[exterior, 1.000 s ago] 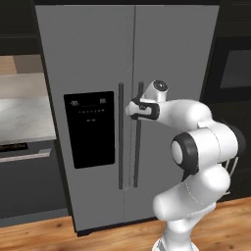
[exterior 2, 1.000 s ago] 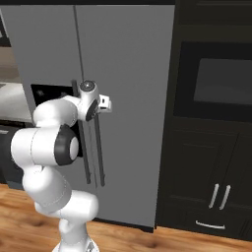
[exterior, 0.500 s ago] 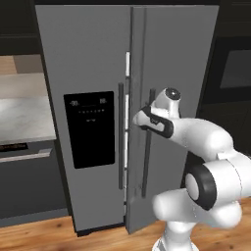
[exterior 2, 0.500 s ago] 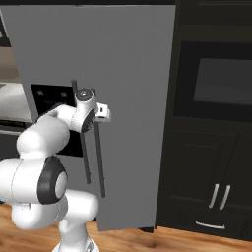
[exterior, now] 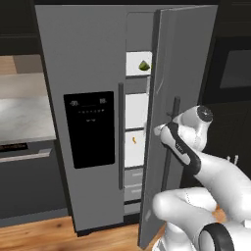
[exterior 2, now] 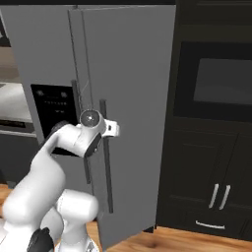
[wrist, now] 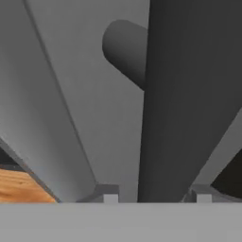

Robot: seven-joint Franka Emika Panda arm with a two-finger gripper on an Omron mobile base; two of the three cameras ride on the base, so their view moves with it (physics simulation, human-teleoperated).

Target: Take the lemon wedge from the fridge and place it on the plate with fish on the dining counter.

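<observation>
Lemon wedge [exterior: 144, 65] now visible on upper fridge [exterior: 88, 73] shelf: right door has swung open. Gripper [wrist: 157, 198] astride the handle [wrist: 184, 94], jaws loosening, grip uncertain.

Even soft rendered light; dim dark cabinets; fridge [exterior: 93, 73] interior bright; hand view blurry close-up.
</observation>
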